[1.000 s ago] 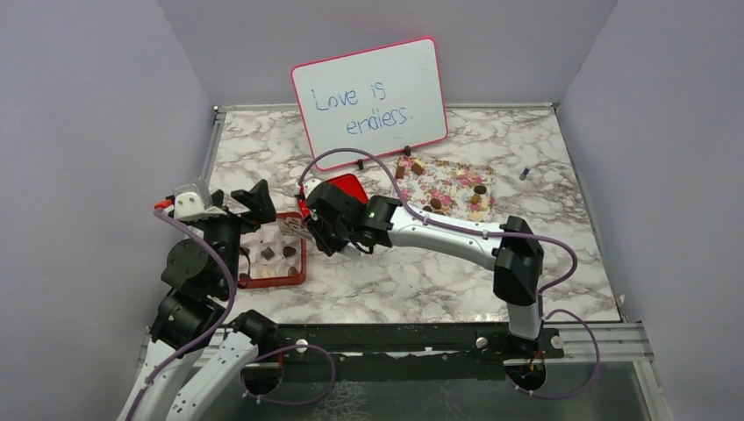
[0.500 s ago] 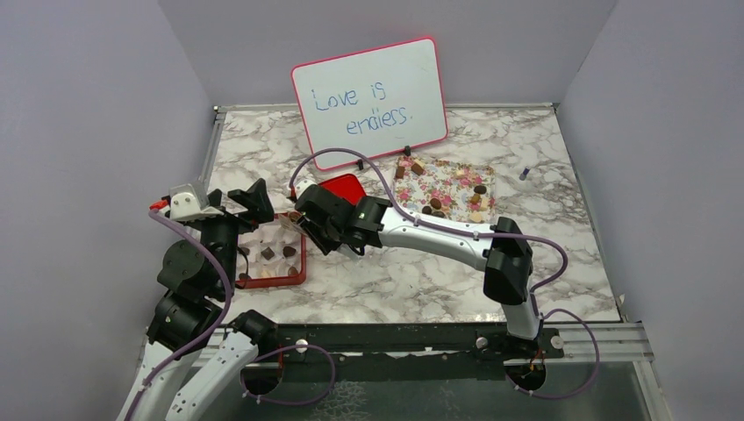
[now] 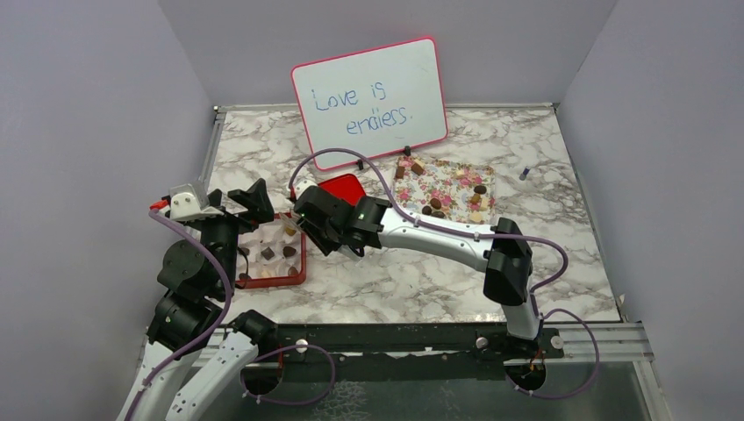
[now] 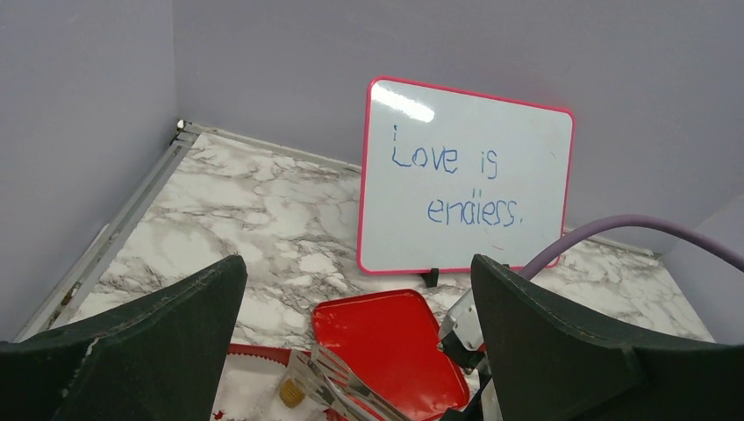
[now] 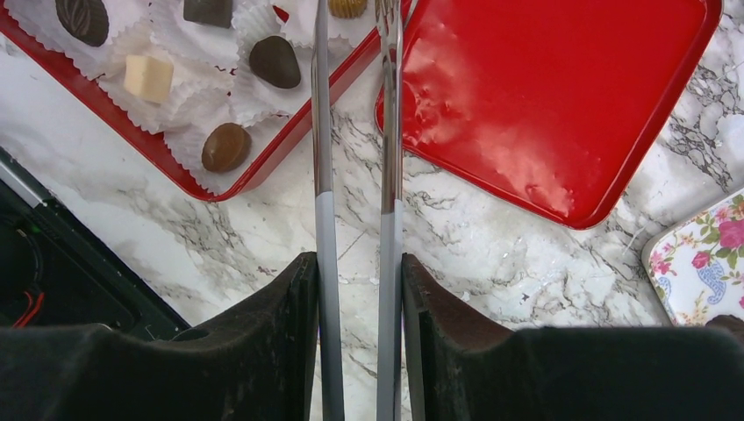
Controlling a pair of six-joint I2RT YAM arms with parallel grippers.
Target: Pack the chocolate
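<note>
Brown and cream chocolate pieces [image 5: 275, 61] sit in paper cups [image 5: 197, 105] inside the red box [image 5: 263, 171]. Others lie on the flowered tray [image 3: 452, 189], right of the box. The right gripper [image 5: 355, 263] clamps metal tongs [image 5: 325, 132] that reach over the box. The left gripper [image 4: 357, 263], fingers spread, hovers above the box's left side.

top external: mounted high behind the rig, angled down, whole bench [image 3: 421, 281] taken in | left wrist: held high, faced level toward whiteboard [image 4: 465, 180] | right wrist: aimed straight down, close to bench | overlap: red lid [image 5: 561, 96] seen in all three
</note>
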